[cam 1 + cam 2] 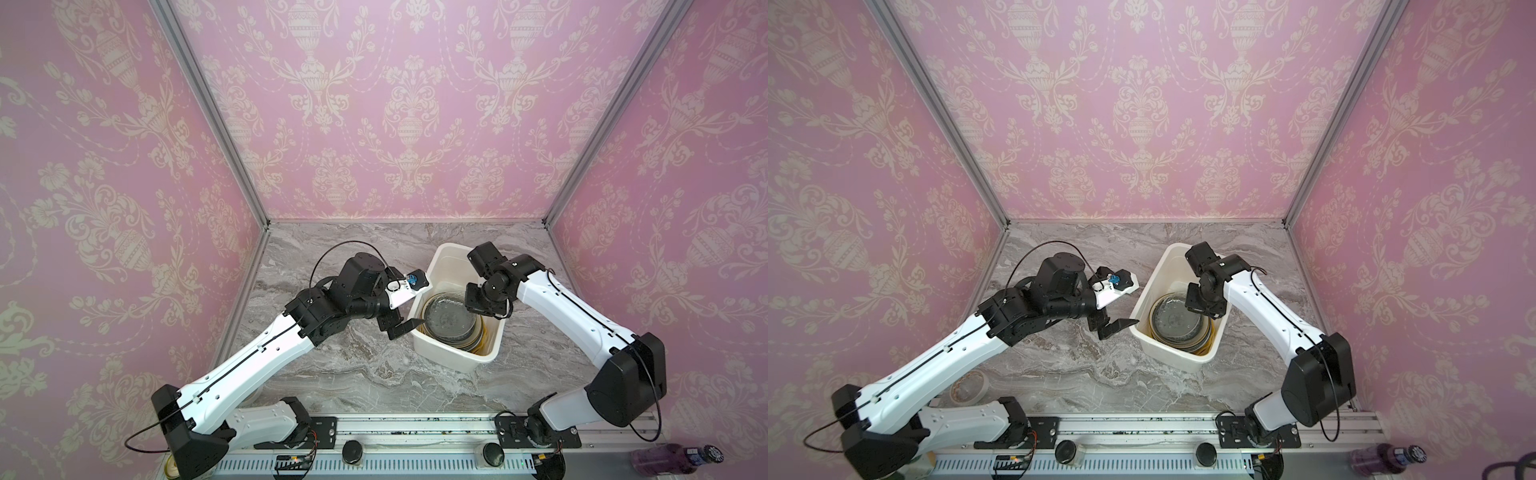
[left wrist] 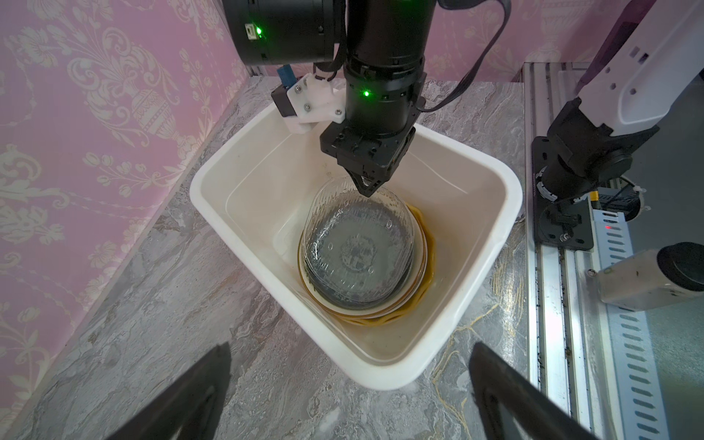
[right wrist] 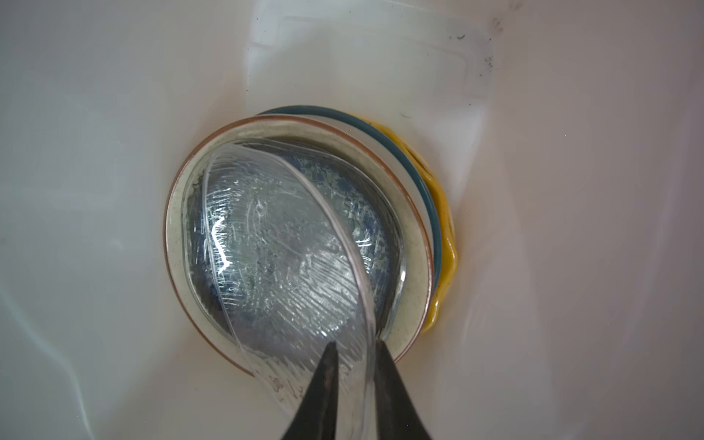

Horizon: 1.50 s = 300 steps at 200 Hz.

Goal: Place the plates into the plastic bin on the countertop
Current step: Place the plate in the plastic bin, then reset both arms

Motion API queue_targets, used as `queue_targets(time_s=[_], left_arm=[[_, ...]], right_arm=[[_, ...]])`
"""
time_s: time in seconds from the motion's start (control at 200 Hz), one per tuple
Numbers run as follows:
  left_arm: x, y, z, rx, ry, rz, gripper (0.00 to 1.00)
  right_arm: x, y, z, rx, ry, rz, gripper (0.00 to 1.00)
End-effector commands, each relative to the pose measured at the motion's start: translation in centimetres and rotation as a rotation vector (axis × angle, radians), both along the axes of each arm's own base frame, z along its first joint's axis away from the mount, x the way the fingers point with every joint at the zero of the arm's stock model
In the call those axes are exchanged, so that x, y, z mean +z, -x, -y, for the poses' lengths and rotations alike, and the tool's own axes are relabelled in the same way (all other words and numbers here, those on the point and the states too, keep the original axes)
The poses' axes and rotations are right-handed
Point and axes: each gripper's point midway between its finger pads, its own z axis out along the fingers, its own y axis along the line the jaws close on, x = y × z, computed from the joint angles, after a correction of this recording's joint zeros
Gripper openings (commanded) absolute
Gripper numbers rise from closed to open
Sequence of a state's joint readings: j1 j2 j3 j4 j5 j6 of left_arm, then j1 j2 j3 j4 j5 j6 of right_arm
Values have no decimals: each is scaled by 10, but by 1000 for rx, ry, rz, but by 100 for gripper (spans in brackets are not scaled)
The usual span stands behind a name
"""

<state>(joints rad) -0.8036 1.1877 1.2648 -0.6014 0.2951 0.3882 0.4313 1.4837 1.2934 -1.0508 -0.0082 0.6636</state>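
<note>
The white plastic bin (image 1: 451,359) (image 1: 1177,355) (image 2: 259,183) stands on the grey marble countertop (image 1: 353,374). Stacked inside are several plates, with a yellow rim (image 3: 444,213), a teal rim (image 3: 426,198) and a cream brown-edged rim (image 3: 179,247) showing. A clear glass plate (image 1: 446,318) (image 1: 1173,318) (image 2: 354,244) (image 3: 274,247) leans tilted on top. My right gripper (image 1: 473,311) (image 1: 1200,309) (image 2: 367,190) (image 3: 354,346) reaches down into the bin, jaws slightly parted with the glass rim between them. My left gripper (image 1: 397,328) (image 1: 1115,326) (image 2: 350,348) hovers wide open and empty just outside the bin's left rim.
A roll of tape (image 1: 968,386) lies on the countertop near the left arm's base. A purple bottle (image 1: 673,457) lies beyond the front rail at the right. Pink patterned walls close in the left, back and right sides.
</note>
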Motion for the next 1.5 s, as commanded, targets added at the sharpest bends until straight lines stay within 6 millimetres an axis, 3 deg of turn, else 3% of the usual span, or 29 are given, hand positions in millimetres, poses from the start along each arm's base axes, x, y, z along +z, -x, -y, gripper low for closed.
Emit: queue_targets(time_s=[0.0, 0.12, 0.415, 0.495, 0.66, 0.801, 0.966, 1.106, 1.281, 1.376, 1.496], left_arm=[[10, -3, 0, 10, -6, 45, 99], [17, -7, -1, 42, 18, 56, 99], [49, -23, -5, 172, 159, 98, 99], [57, -29, -9, 234, 197, 92, 99], [69, -52, -27, 437, 296, 31, 99], [67, -85, -67, 694, 408, -69, 99], [46, -117, -149, 1043, 512, -108, 99], [17, -125, -216, 1287, 505, -45, 99], [-27, -117, -284, 1556, 497, -23, 99], [-38, -114, -290, 1564, 498, -51, 99], [-40, -115, -275, 1477, 466, -96, 99]], right_arm=[[-3, 0, 4, 6, 6, -2, 20], [4, -1, 5, 8, 9, 13, 21], [44, -11, 5, 23, -19, 134, 44], [63, -16, 3, 32, -46, 198, 49], [130, -27, -5, 90, -134, 456, 63], [183, -30, -1, 135, -156, 688, 72], [211, -28, 26, 109, -36, 865, 80], [211, -33, 57, 62, 103, 908, 81], [182, -41, 117, -191, 118, 790, 81], [148, -40, 141, -332, 49, 616, 80], [95, -39, 141, -394, -89, 381, 75]])
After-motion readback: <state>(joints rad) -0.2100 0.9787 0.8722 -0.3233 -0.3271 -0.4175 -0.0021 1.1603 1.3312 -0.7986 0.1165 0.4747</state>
